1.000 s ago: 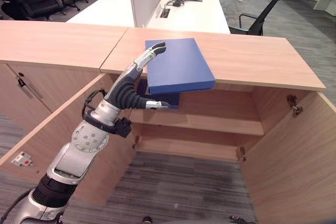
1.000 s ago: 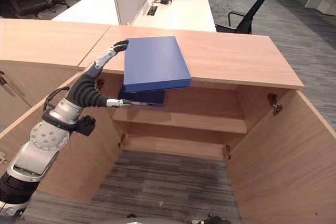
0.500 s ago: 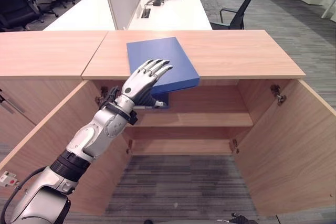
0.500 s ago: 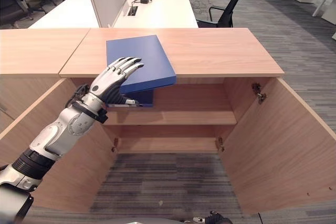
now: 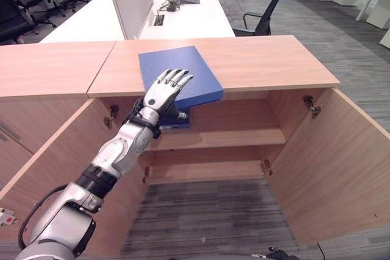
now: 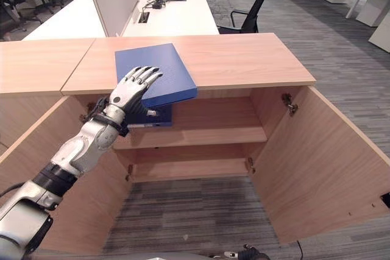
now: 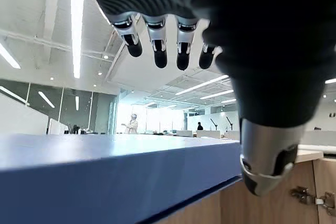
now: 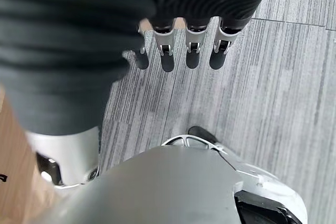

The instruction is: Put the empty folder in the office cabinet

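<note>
Flat blue folder (image 5: 183,74) overhanging wooden cabinet top (image 5: 268,62), left hand (image 5: 163,92) fingers spread above it

Count, as seen:
- Blue folder (image 5: 183,74): one, on cabinet top (image 5: 268,62).
- Second dark-blue item (image 5: 180,119) under top, at 6 o'clock of folder: one, possibly another folder; partly hidden.
- Open cabinet doors: two, left door (image 5: 67,168), right door (image 5: 332,162).
- Inner shelves: two, upper shelf (image 5: 231,137), lower shelf (image 5: 207,170).
- Robot hands: two, left hand (image 5: 164,89), right hand (image 8: 173,40).
- Office chair (image 5: 263,16) at 12 o'clock: one; more at 10 o'clock, number unclear.
</note>
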